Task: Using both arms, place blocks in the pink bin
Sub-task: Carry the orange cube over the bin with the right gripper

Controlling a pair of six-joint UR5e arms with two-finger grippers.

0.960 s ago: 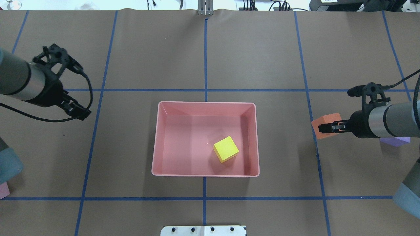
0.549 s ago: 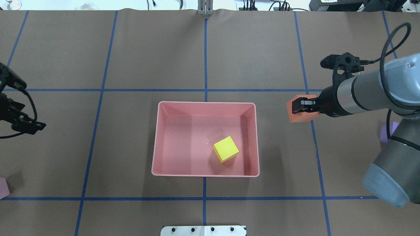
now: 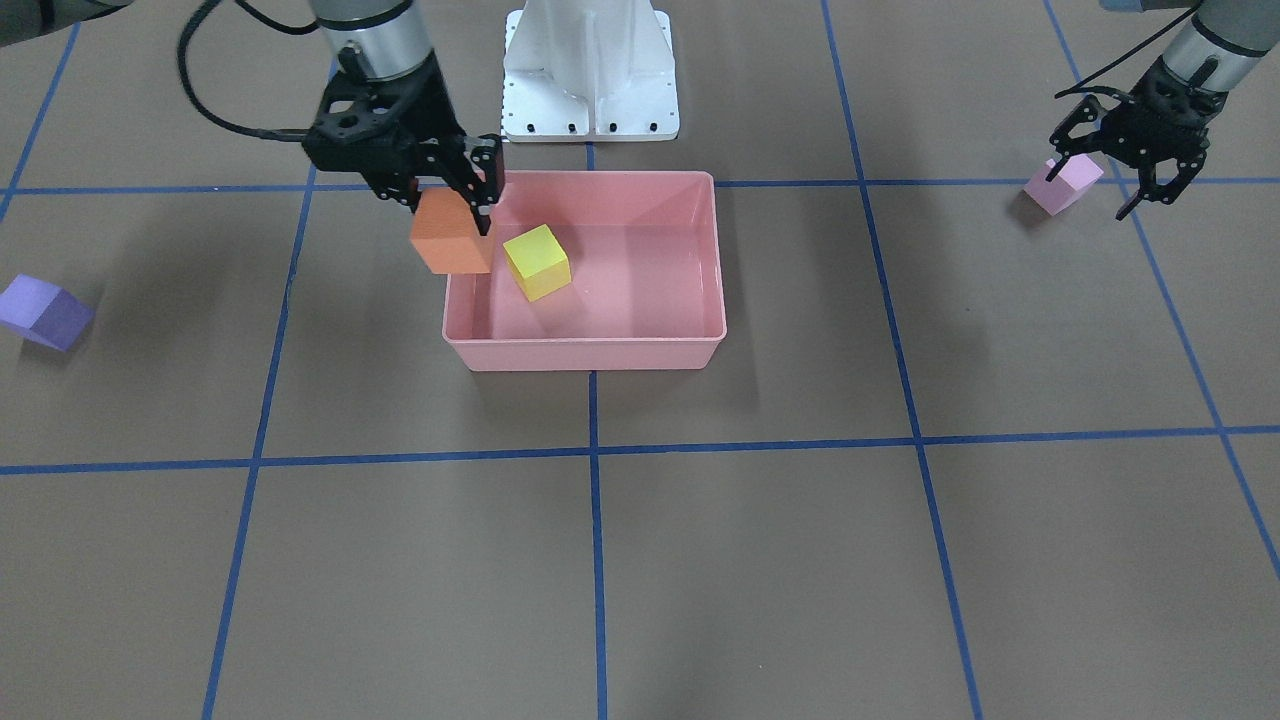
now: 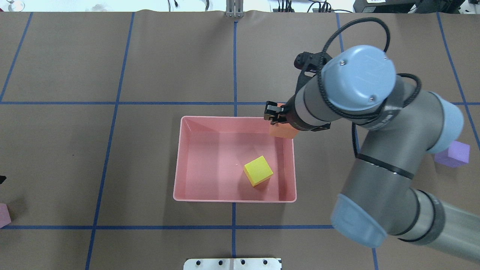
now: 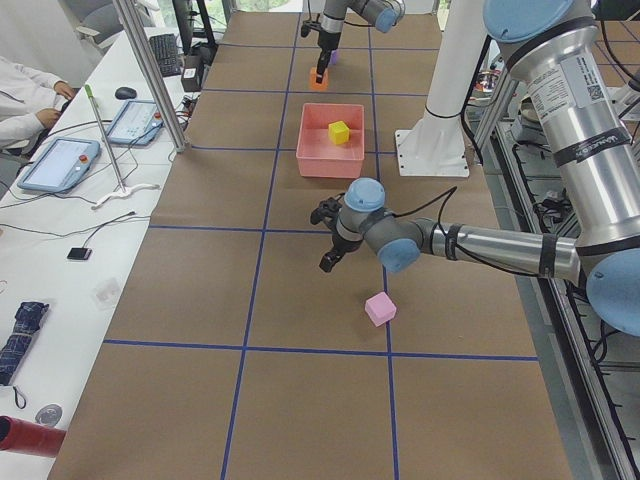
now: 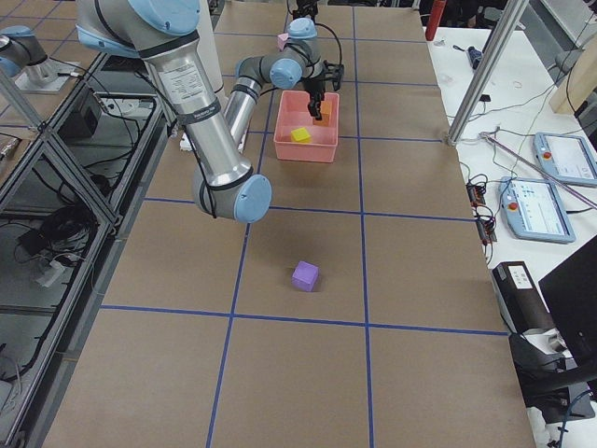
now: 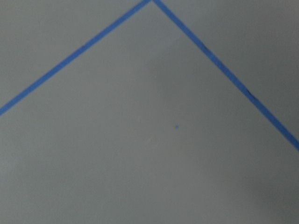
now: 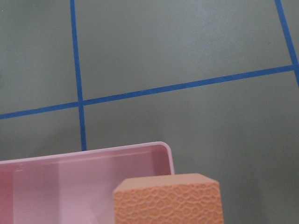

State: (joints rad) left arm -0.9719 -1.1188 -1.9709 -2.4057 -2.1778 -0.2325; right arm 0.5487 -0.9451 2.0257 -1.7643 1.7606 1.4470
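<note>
Overhead exterior: orange block (image 4: 282,131) now at bin (image 4: 177,161)

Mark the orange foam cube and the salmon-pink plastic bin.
orange foam cube (image 3: 450,255): exterior front-facing view, on its front face.
salmon-pink plastic bin (image 3: 585,355): exterior front-facing view, on its near outer wall.

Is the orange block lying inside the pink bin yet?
No, the orange block hangs in the right gripper above the pink bin's corner; only the yellow block lies inside.
</note>
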